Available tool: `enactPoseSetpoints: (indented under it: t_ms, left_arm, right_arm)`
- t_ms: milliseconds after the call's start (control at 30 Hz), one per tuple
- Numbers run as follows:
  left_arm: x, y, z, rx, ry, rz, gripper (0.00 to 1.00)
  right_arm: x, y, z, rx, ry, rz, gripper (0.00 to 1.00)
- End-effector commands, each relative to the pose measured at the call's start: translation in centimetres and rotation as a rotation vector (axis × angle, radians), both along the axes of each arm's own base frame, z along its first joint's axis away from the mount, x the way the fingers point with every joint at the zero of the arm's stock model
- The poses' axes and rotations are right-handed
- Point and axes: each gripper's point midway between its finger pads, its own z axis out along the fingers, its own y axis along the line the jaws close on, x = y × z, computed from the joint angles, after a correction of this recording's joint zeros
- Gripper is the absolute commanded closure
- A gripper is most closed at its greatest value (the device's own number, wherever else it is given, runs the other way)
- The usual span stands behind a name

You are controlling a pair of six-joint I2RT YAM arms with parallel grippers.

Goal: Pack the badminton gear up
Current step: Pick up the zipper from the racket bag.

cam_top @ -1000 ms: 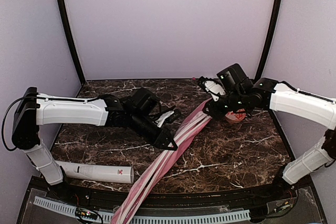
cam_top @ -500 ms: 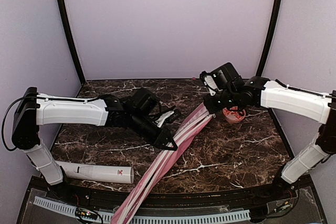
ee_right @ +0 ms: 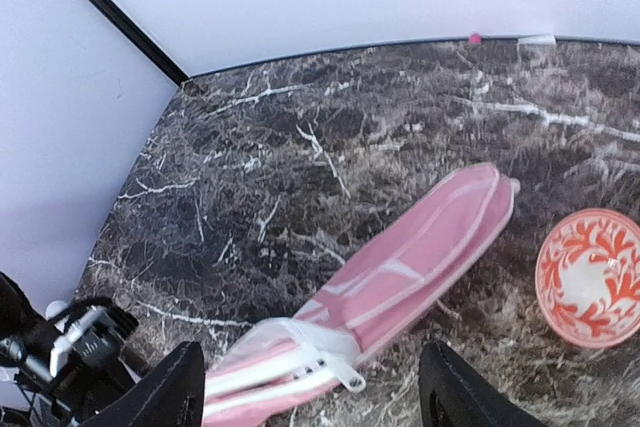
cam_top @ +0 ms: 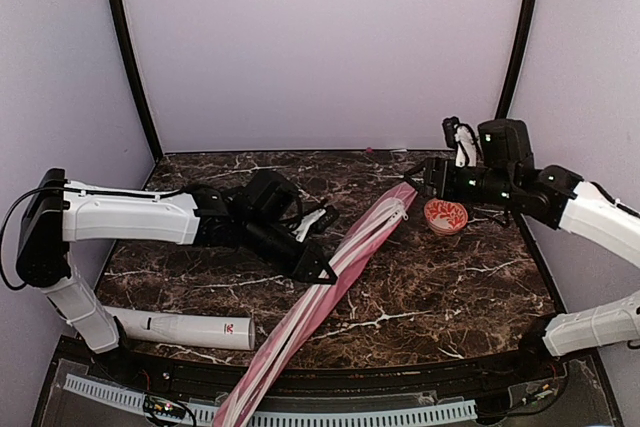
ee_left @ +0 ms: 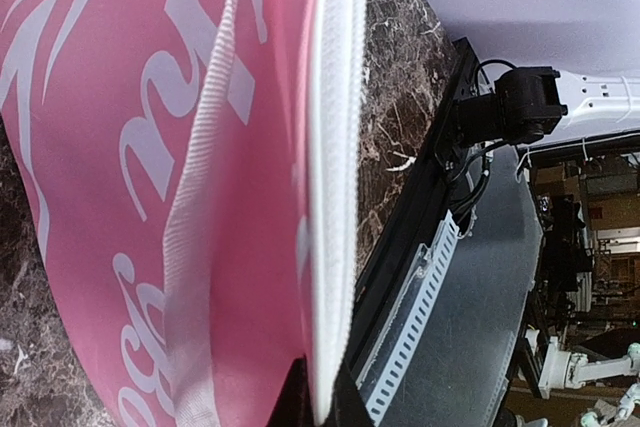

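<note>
Left gripper [cam_top: 320, 273] is pinching the bag [cam_top: 365, 242], right gripper [ee_right: 315, 392] hovering spread at two o'clock; bag is risking sliding off at six.

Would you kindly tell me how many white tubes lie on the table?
1. The long white red-logo tube lies on its side at the near left corner of the dark marble table. The long pink racket-shaped bag could hide another.
</note>
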Motion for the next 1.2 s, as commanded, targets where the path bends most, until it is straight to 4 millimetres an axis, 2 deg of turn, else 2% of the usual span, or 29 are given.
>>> enactPoseSetpoints:
  t_ms: [0,133,267,367,567,867,1167]
  left_arm:
    - [0.8,-0.8,4.0,-0.127,-0.052,0.052,1.0]
    - [1.0,-0.9,4.6,-0.153,-0.051,0.075,1.0]
    - [1.1,-1.1,4.6,-0.167,-0.045,0.082,1.0]
    - [1.1,-1.2,4.8,-0.181,-0.039,0.081,1.0]
    - [1.0,-1.1,4.6,-0.181,-0.035,0.082,1.0]
    - [0.9,-1.3,4.9,-0.196,-0.032,0.078,1.0]
    - [0.7,-1.2,4.8,-0.194,-0.028,0.072,1.0]
  right_arm:
    - [-1.2,0.0,-2.6,0.243,0.099,-0.024,0.27]
    - [-2.4,0.5,-2.6,0.491,0.11,-0.013,0.34]
    - [-2.6,0.6,-2.9,0.639,0.119,-0.02,0.44]
    - [-2.1,0.8,-3.8,0.649,0.148,-0.038,0.51]
    - [-1.0,1.2,-4.1,0.697,0.148,-0.058,0.57]
    - [0.8,1.8,-5.1,0.692,0.152,-0.099,0.6]
    - [1.9,2.8,-5.3,0.699,0.148,-0.084,0.63]
